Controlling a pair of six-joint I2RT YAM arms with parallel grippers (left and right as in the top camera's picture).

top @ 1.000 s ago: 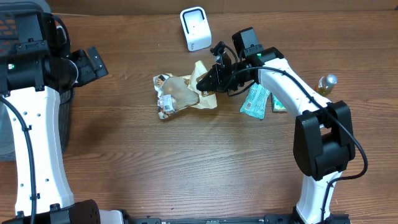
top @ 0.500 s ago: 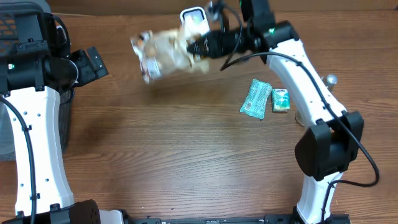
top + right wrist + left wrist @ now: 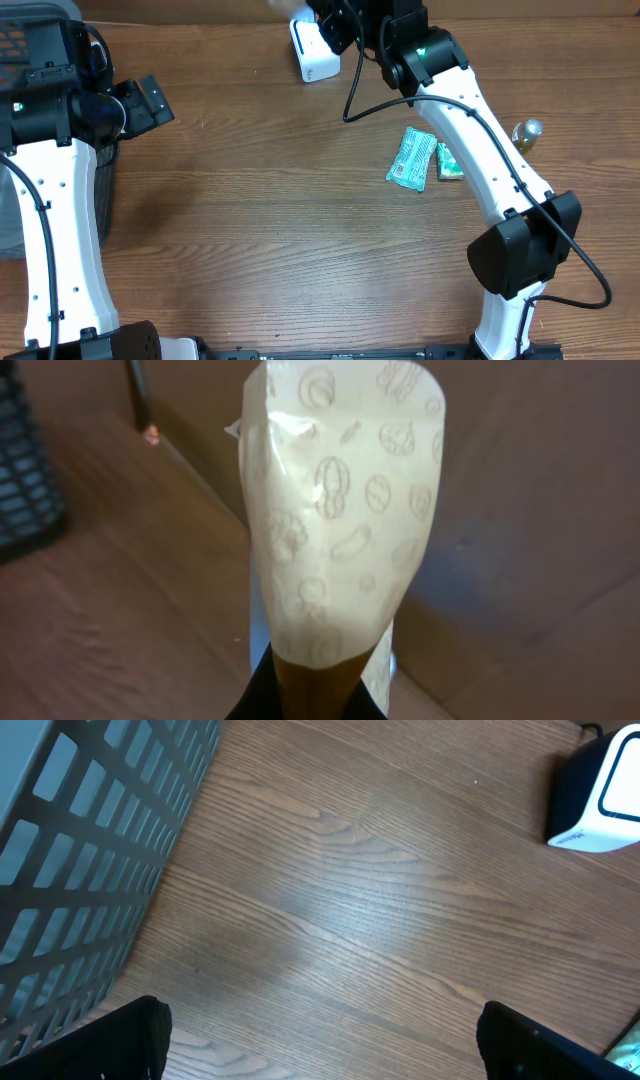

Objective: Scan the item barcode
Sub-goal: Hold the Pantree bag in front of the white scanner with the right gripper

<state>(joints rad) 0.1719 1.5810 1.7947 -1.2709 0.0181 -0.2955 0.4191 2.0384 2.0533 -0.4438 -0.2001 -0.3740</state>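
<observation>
The right arm (image 3: 480, 150) rises from its base at the near right and stretches far forward and leftward. Its right gripper (image 3: 335, 22) sits at the far edge of the overhead view, jaws pinched tight on the lower end of a printed pouch (image 3: 340, 510). The left arm (image 3: 45, 230) stands upright at the left side with its elbow bent, and its left gripper (image 3: 155, 100) points toward the middle with jaws spread wide, the black fingertips (image 3: 130, 1040) showing at the bottom corners of the wrist view.
</observation>
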